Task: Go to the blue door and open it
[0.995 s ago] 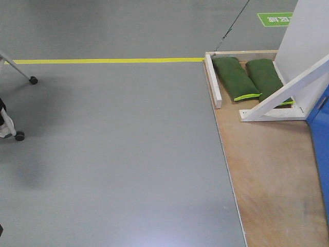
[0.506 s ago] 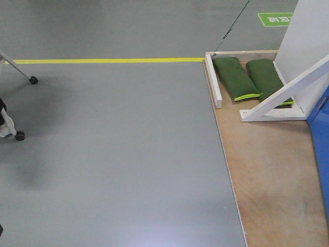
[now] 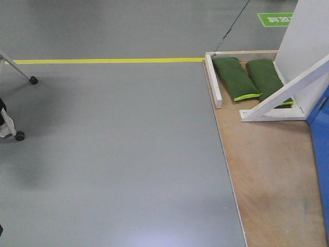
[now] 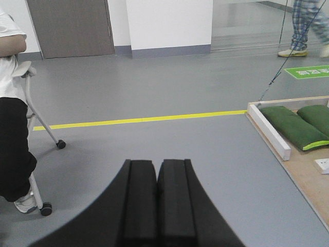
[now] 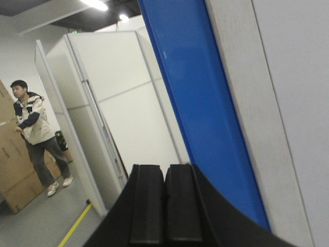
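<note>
The blue door [image 3: 321, 154] shows only as a glossy blue strip at the right edge of the front view, standing on a wooden platform [image 3: 270, 175]. In the right wrist view the blue door [image 5: 205, 103] runs as a tall blue band beside a white panel; no handle is visible. My right gripper [image 5: 164, 172] is shut with nothing between its pads, just left of the blue band. My left gripper [image 4: 157, 167] is shut and empty too, hanging over grey floor away from the door.
Two green sandbags [image 3: 234, 77] lie in a white wooden frame with a diagonal brace [image 3: 282, 95]. A yellow floor line [image 3: 108, 60] crosses the grey floor. A seated person on a wheeled chair [image 4: 15, 128] is at left; another person [image 5: 36, 134] stands by cardboard boxes.
The view has not drifted: the platform stays in place, and the blue strip's lower edge reaches a touch farther left in the front view. Both grippers' earlier states are not shown.
</note>
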Robot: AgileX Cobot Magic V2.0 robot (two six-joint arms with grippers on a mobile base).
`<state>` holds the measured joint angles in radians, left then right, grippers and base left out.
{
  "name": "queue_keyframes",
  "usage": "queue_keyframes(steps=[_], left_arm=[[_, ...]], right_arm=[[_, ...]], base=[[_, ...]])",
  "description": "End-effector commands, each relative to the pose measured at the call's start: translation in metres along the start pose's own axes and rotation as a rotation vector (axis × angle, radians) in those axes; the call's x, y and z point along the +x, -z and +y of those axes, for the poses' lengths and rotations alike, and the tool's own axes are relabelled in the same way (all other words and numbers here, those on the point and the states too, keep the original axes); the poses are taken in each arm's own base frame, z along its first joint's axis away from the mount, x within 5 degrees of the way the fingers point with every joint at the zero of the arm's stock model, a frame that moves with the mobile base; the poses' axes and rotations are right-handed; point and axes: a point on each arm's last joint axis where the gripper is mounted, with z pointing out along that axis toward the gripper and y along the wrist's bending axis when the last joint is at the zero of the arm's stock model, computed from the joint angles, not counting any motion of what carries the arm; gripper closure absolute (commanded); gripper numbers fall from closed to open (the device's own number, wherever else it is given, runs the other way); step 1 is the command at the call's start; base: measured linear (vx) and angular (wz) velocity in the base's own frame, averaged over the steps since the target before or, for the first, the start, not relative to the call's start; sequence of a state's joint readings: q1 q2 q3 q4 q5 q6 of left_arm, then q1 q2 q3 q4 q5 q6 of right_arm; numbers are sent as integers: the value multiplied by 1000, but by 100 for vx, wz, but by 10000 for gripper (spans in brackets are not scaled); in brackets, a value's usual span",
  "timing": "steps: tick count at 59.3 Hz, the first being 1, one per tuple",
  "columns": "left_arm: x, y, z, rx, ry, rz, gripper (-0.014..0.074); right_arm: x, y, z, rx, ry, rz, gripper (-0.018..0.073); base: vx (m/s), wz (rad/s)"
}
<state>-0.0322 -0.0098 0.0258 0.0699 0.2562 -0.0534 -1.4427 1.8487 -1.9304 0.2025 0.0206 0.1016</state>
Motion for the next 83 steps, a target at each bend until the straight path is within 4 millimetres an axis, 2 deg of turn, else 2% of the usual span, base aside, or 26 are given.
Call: queue_keyframes(steps=[1, 12, 23, 36, 56, 83], left_arm=[[-15, 4, 0, 5, 7, -118, 526], [-15, 4, 0, 5, 7, -118, 526], [-15, 4, 0, 5, 7, -118, 526], [-15, 4, 0, 5, 7, -118, 526], [-15, 4, 0, 5, 7, -118, 526], [-15, 4, 0, 5, 7, -118, 526]], right_arm=[[-46, 27, 23, -56, -49, -84, 564], [-37, 41, 34, -102, -257, 180, 564], [-47, 54, 43, -147, -340, 222, 564], [-44, 68, 61, -220, -392, 361, 564], [-35, 103, 115, -395, -369, 591, 564], [-34, 148, 177, -613, -351, 715, 564]], base=[[0, 0], [0, 0], [0, 0], [0, 0], [0, 0], [0, -1]])
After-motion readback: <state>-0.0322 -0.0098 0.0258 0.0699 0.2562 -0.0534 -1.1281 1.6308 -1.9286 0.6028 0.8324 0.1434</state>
